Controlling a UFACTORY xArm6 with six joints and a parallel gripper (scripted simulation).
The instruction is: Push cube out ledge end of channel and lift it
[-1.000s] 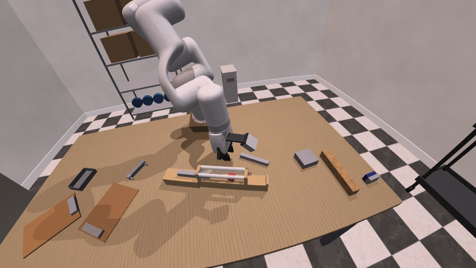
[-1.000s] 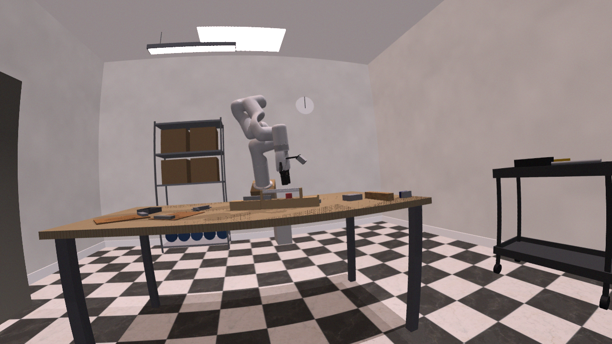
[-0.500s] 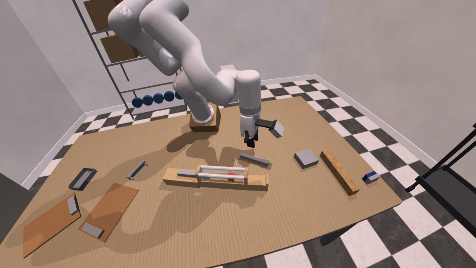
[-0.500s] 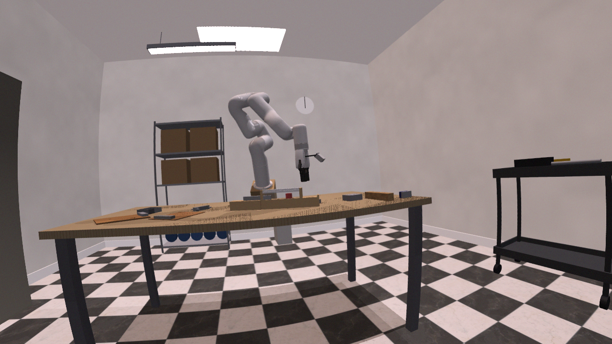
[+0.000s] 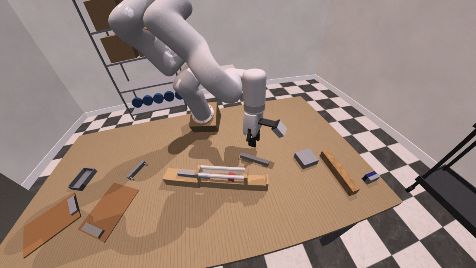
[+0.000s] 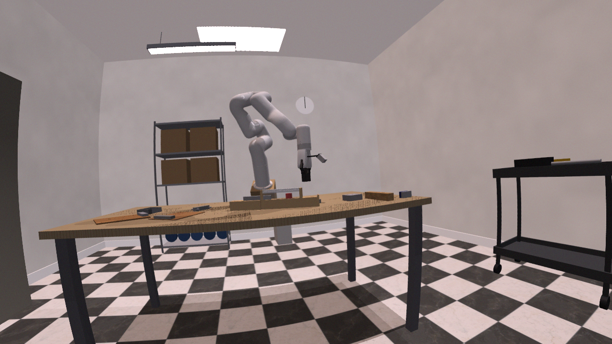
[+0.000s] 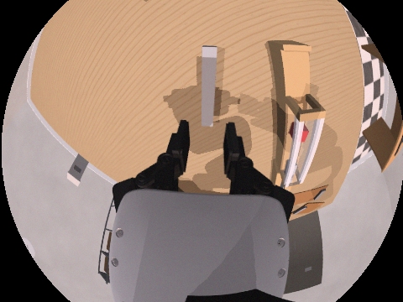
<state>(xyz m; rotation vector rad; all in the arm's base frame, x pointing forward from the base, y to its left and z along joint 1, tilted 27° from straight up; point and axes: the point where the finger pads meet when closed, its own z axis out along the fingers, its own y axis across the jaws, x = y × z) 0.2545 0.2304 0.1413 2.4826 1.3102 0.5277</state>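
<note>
pincer (image 5: 252, 139) part-open, holding nothing, above one grey bar (image 5: 254, 159); one red cube (image 5: 231, 175) in one channel (image 5: 216, 178)

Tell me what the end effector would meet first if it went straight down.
Most likely the grey bar lying on the table; the end effector hangs open right above its middle, though depth is hard to judge.
</note>
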